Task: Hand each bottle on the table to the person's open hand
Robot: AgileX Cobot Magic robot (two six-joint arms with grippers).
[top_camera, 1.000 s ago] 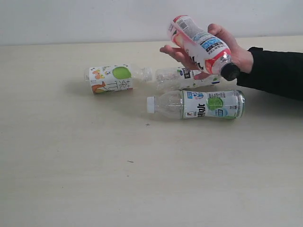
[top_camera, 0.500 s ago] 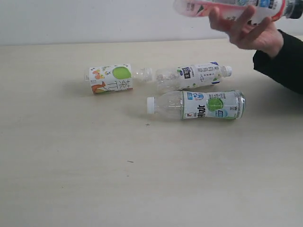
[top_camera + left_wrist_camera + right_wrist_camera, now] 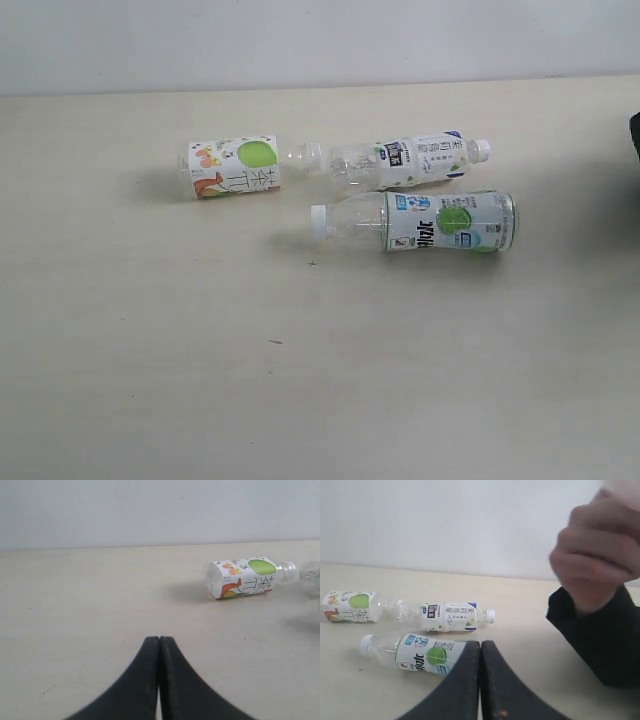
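Three bottles lie on their sides on the table (image 3: 150,350). Farthest left is a white-labelled one with a green spot (image 3: 235,166) (image 3: 242,577) (image 3: 351,606). The slim white-and-blue one (image 3: 410,162) (image 3: 447,616) lies beside it. A second green-spot bottle with a white cap (image 3: 430,221) (image 3: 415,652) lies nearer. The pink-labelled bottle is almost out of view. The person's hand (image 3: 597,555) shows with curled fingers above a black sleeve (image 3: 595,640). My left gripper (image 3: 159,640) is shut and empty, well short of the bottles. My right gripper (image 3: 481,644) is shut and empty too, well above the table.
A pale wall (image 3: 300,40) runs behind the table's far edge. A sliver of the black sleeve (image 3: 636,135) shows at the right border of the exterior view. Neither arm appears in that view.
The person's hand, holding the pink-labelled bottle, rose and drew off to the right, out of the exterior view. The three lying bottles have not moved.
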